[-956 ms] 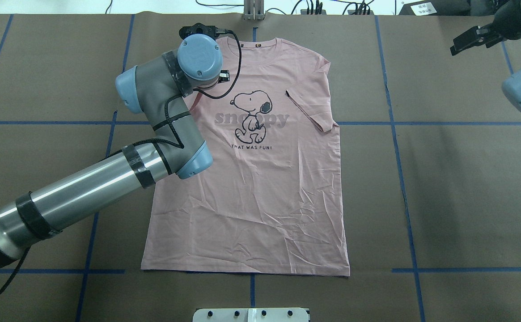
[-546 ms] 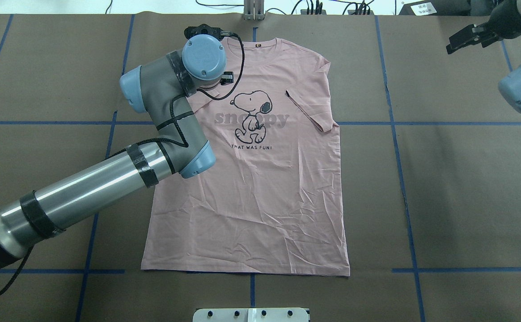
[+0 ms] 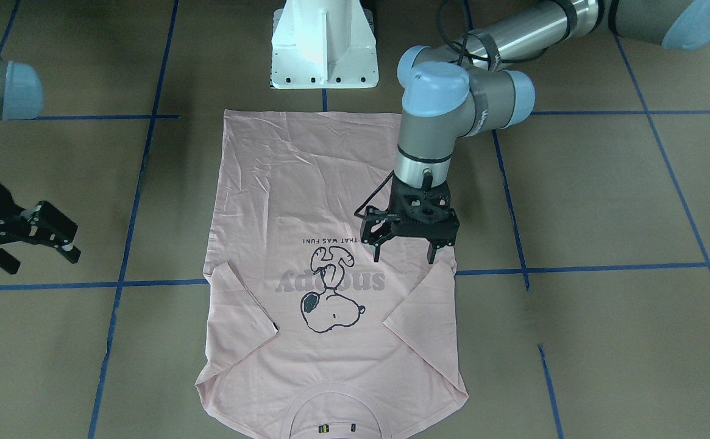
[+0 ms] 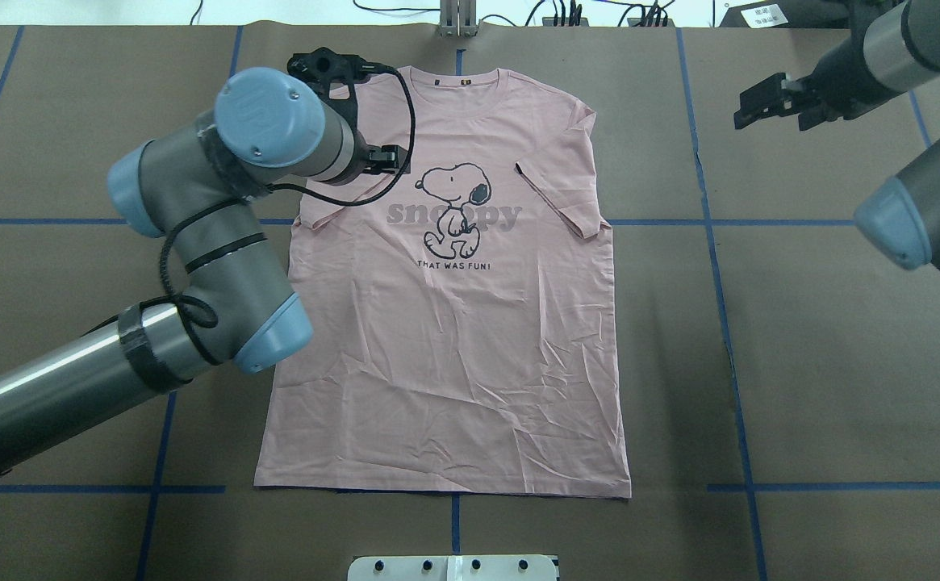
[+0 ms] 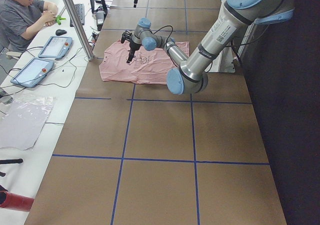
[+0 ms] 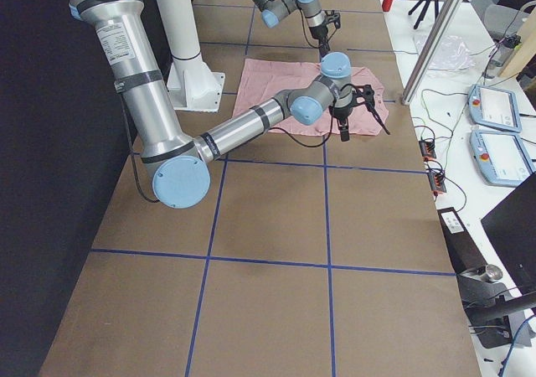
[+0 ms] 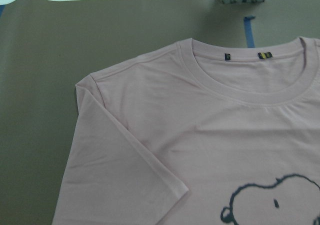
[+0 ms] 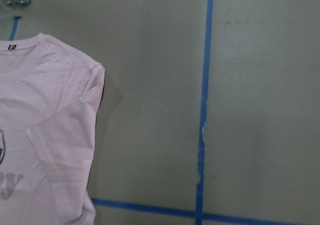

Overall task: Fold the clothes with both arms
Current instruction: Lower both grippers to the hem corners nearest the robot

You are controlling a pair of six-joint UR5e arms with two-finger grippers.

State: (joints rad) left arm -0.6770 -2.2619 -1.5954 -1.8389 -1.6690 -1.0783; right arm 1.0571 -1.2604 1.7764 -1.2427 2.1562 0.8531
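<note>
A pale pink T-shirt (image 4: 453, 363) is laid flat on the table (image 4: 841, 363), Snoopy print (image 4: 453, 208) up, both sleeves folded inward. The left hand (image 3: 404, 256) is held spread above one sleeve; the right hand (image 4: 752, 109), spread, off the cloth.

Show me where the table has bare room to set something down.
Bare: table between the T-shirt and the right arm. Also the far corner beyond the left arm. Crowded: the shirt's robot-left edge, under that arm and the open left gripper.

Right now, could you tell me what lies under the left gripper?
The pink T-shirt, by the hem of its folded-in sleeve. The shirt hides the table beneath.
</note>
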